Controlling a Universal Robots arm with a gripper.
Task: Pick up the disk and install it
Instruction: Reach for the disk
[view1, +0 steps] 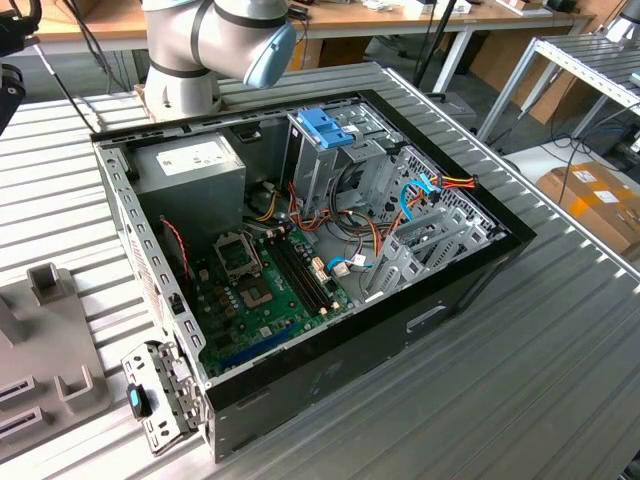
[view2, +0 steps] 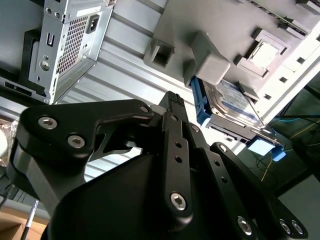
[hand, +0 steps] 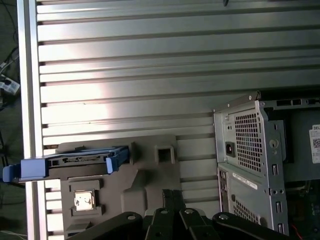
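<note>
Gripper (hand: 172, 192) looks closed and empty, hovering over the table (hand: 125, 50) near the grey holder (hand: 155, 175). The disk (view2: 232, 100) sits in that holder, apart from the computer case (hand: 250, 160). I'd open fully first, centre over the disk, and grip it squarely by the edges, not the label.

A wooden workbench (view1: 400, 18) stands behind the ribbed metal table (view1: 560, 380), a cardboard box (view1: 595, 195) beside.

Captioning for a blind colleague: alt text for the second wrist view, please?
The black gripper points at a ribbed metal table, where the disk, with its blue rails, rests in a grey holder. The back of a computer case stands nearby.
</note>
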